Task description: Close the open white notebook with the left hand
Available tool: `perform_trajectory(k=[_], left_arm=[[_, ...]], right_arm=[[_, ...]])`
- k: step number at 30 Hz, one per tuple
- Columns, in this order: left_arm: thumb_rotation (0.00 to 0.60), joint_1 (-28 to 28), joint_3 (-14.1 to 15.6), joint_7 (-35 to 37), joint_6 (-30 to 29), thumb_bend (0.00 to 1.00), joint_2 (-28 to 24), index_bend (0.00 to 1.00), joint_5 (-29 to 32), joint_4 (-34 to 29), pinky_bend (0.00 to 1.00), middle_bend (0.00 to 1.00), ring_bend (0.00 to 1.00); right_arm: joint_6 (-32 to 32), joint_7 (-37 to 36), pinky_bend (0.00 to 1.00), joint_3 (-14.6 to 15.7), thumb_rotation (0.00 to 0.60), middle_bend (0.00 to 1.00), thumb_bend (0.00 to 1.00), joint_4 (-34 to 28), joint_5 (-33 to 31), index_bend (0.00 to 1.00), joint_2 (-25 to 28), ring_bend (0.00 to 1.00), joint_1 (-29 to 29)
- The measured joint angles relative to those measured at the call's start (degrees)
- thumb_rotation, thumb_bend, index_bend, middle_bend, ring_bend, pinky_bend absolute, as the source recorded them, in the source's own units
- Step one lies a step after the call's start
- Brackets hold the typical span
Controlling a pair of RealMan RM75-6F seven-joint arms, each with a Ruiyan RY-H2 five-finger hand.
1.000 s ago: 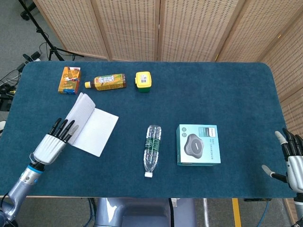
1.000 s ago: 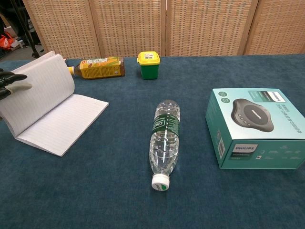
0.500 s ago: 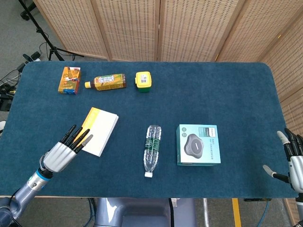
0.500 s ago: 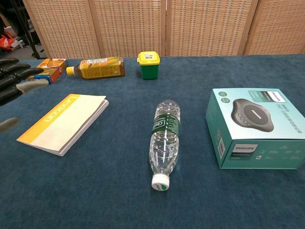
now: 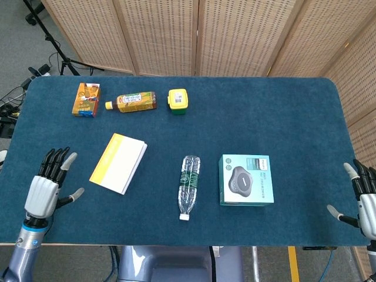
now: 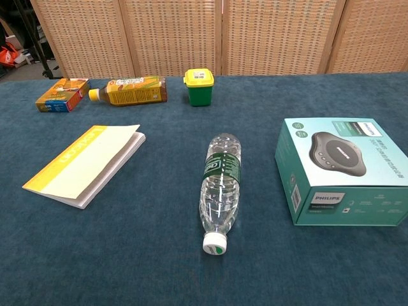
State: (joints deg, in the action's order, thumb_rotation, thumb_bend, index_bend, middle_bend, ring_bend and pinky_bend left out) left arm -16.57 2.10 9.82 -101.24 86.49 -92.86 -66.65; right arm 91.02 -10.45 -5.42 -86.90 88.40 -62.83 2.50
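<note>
The notebook (image 5: 118, 162) lies closed and flat on the blue table, its cream cover with a yellow spine strip facing up; the chest view shows the same notebook (image 6: 85, 163) at the left. My left hand (image 5: 46, 185) hovers near the table's front left corner, well left of the notebook, with fingers spread and nothing in it. My right hand (image 5: 364, 197) sits at the front right edge, fingers apart and empty. Neither hand appears in the chest view.
A clear water bottle (image 5: 188, 186) lies right of the notebook, and a teal speaker box (image 5: 246, 179) beyond it. Along the back stand an orange carton (image 5: 87, 99), a lying yellow drink bottle (image 5: 133, 101) and a small green-and-yellow container (image 5: 178, 99).
The raised page fell shut, so the notebook went from open to closed. My left hand then drew back left toward the table's front corner, away from the notebook.
</note>
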Motion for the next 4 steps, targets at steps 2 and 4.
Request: perform_trajectory(k=[2, 4], left_arm=[[0.6, 1.16, -0.07, 0.63, 1.94, 0.0, -4.69, 0.0, 2.2, -7.3, 0.0, 0.0, 0.0], [0.6, 2.28, -0.12, 1.14, 4.45, 0.0, -9.54, 0.0, 4.76, -13.11, 0.0, 0.0, 0.0]], right_arm=[[0.09, -0.02, 0.0, -0.1, 0.6, 0.0, 0.0, 0.08, -0.11, 0.0, -0.06, 0.0, -0.03], [0.03, -0.06, 0.0, -0.18, 0.6, 0.0, 0.0, 0.09, -0.3, 0.0, -0.09, 0.0, -0.01]])
